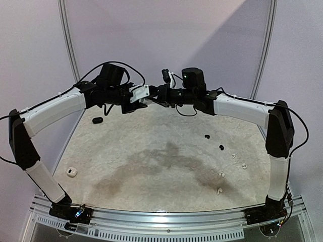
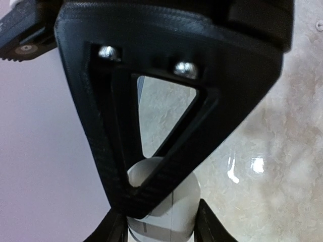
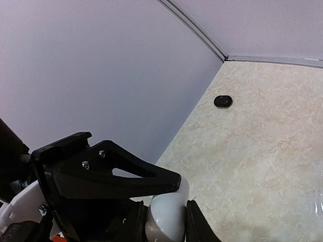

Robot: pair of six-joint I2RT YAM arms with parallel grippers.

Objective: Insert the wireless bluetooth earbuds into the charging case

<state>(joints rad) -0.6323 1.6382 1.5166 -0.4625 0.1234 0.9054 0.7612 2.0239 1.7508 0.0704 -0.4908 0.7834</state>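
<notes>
Both arms meet high over the far edge of the table. A white charging case (image 2: pixel 174 204) sits between my left gripper's (image 2: pixel 161 224) fingers, which are shut on its sides. My right gripper (image 3: pixel 166 219) is part open around the same white case (image 3: pixel 169 209) from the other side, and its triangular finger (image 2: pixel 151 126) crosses the left wrist view. On the table at the right lie two black earbuds (image 1: pixel 206 136) (image 1: pixel 221 147) and several white earbuds (image 1: pixel 233 155) (image 1: pixel 244 165) (image 1: pixel 221 175), none near a gripper.
A black case (image 1: pixel 97 120) (image 3: pixel 223 101) lies at the far left of the table. A second white case (image 1: pixel 71 172) rests near the left edge. Purple walls and a curved rail (image 1: pixel 68 45) close the back. The metal frame (image 1: pixel 166 218) runs along the near edge.
</notes>
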